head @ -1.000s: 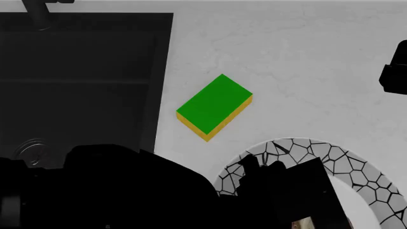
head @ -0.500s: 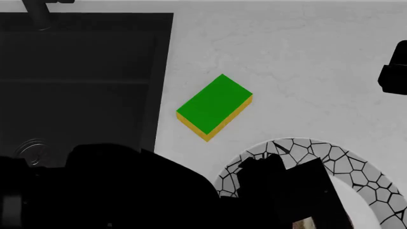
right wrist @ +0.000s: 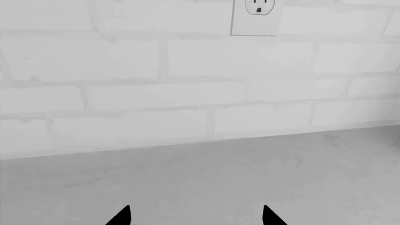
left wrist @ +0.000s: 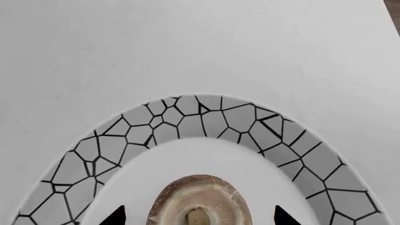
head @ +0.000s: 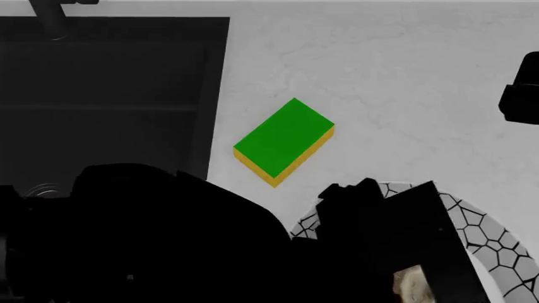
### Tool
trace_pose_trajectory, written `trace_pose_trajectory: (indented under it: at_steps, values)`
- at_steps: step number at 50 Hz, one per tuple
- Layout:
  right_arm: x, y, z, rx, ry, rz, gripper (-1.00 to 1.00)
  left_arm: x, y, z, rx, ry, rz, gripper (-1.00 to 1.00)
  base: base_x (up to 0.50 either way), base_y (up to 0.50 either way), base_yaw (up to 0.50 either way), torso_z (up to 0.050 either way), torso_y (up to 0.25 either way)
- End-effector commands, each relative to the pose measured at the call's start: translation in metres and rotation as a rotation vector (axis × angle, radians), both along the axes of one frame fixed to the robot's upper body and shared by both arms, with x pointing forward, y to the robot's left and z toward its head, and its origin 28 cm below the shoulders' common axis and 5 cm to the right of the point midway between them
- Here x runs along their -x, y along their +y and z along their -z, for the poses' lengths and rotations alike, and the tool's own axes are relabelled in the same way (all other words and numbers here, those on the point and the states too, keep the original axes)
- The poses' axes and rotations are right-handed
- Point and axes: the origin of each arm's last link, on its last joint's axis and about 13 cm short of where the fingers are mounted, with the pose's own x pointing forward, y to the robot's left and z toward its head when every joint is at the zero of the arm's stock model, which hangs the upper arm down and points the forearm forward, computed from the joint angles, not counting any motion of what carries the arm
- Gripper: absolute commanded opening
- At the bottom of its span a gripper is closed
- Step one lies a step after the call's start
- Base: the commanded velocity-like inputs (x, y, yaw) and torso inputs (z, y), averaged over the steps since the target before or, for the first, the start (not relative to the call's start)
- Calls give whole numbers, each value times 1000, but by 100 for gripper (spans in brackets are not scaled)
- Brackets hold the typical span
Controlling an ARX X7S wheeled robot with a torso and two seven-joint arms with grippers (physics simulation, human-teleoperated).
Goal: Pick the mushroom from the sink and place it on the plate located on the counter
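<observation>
Pale stone worktop (head: pixel 404 76) carries the plate (left wrist: pixel 206 122); the left pincer (left wrist: pixel 198 216), tips spread wide, brackets the mushroom (left wrist: pixel 200 201) over its centre. Lifting carelessly could nudge it rolling.

Both arms are matte black and blocky, the left arm (head: pixel 168 240) bulky, each ending in black pointed jaws

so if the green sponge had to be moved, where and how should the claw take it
Grip the sponge across its two long sides, coming straight down from above. It lies flat on the counter, turned diagonally, with open worktop around it, so the claw would likely need rotating to match. The narrower span between the long sides probably fits the fingers better.
</observation>
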Motion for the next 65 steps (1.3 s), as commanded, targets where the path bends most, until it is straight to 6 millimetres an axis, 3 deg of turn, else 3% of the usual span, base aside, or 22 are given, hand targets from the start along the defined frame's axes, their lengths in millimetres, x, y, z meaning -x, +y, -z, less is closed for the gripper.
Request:
trace_pose_trajectory:
  at_steps: [1,13,24,65]
  values:
    - [0,0,0,-1,-1,-1,100,2,0,-11,23,-13,5,100,0,0,0,0,0]
    - [-3,2,0,-1,-2,-9,100,1,5,-34,85,-16,6,100,0,0,0,0,0]
    - [-3,4,0,0,0,-10,100,-10,17,-51,142,-26,-36,100,0,0,0,0,0]
    - [2,4,-10,14,-13,-4,100,-46,83,-88,294,-71,-223,100,0,0,0,0,0]
